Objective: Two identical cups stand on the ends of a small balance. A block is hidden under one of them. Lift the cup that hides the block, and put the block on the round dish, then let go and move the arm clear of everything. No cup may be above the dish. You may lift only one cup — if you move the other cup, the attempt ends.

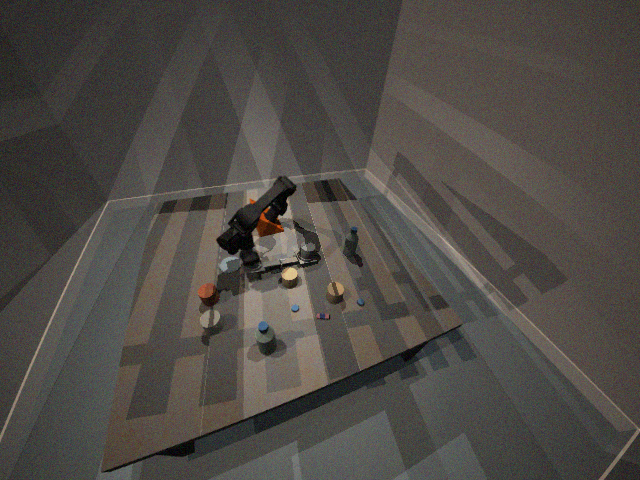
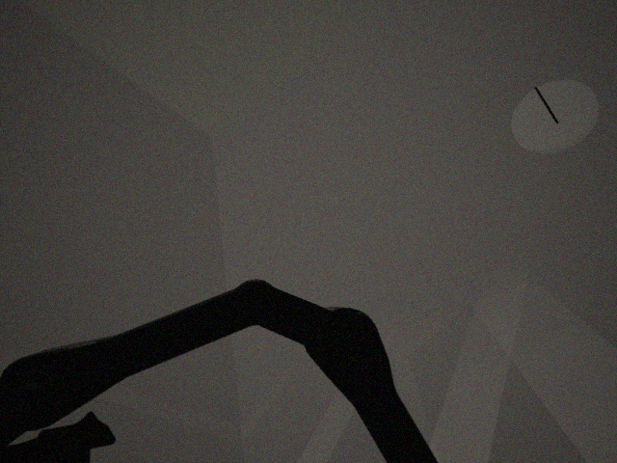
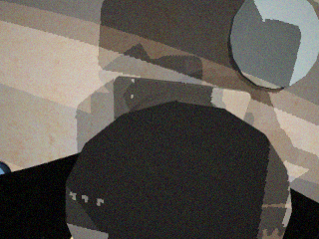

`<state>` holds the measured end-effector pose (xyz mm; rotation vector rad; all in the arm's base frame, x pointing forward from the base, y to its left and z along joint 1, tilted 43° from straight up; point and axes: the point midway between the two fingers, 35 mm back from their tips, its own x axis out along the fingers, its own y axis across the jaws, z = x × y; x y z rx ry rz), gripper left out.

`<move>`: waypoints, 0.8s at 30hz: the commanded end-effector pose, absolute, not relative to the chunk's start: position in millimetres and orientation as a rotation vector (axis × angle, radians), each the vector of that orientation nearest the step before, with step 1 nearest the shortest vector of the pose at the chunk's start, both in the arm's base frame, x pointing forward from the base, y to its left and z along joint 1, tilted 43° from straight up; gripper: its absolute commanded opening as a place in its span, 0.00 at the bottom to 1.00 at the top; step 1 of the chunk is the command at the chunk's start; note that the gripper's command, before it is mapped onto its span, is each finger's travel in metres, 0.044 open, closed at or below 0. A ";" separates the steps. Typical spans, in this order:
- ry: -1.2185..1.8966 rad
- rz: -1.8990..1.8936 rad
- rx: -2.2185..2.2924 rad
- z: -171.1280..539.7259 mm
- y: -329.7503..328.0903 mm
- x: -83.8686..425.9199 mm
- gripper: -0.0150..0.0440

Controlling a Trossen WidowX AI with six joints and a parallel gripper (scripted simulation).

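My gripper (image 1: 252, 267) (image 3: 173, 164) is shut on a dark grey cup (image 3: 179, 154) at the left end of the balance (image 1: 281, 265). The cup fills the lower middle of the wrist view, with a black finger on each side. In the top view the gripper mostly hides this cup, and whether it is raised off its end I cannot tell. The other cup (image 1: 307, 250) stands on the right end of the balance. The pale round dish (image 1: 227, 265) (image 3: 308, 30) lies just left of the gripper, with nothing seen on it. No block shows.
A red cylinder (image 1: 208, 295), a white one (image 1: 209, 320) and two yellowish ones (image 1: 289, 277) (image 1: 335, 292) stand in front of the arm. One bottle (image 1: 265, 339) is at the front, another (image 1: 350, 242) at the right. Small blue discs (image 1: 294, 308) (image 1: 360, 302) lie nearby. The exterior view shows the arm and a pale round disc with a dark line on it.
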<state>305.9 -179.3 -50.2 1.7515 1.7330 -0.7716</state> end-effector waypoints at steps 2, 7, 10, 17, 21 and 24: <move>1.694 -0.776 1.742 -45.4 -194.6 307.2 0.25; 1.694 -0.776 1.742 -40.4 -198.8 306.7 0.25; 1.694 -0.777 1.742 -37.4 -201.3 306.3 0.25; 1.695 -0.777 1.742 -30.2 -206.9 305.3 0.25; 1.695 -0.777 1.742 -26.1 -210.1 304.6 0.25; 1.695 -0.777 1.742 -22.9 -212.4 304.0 0.25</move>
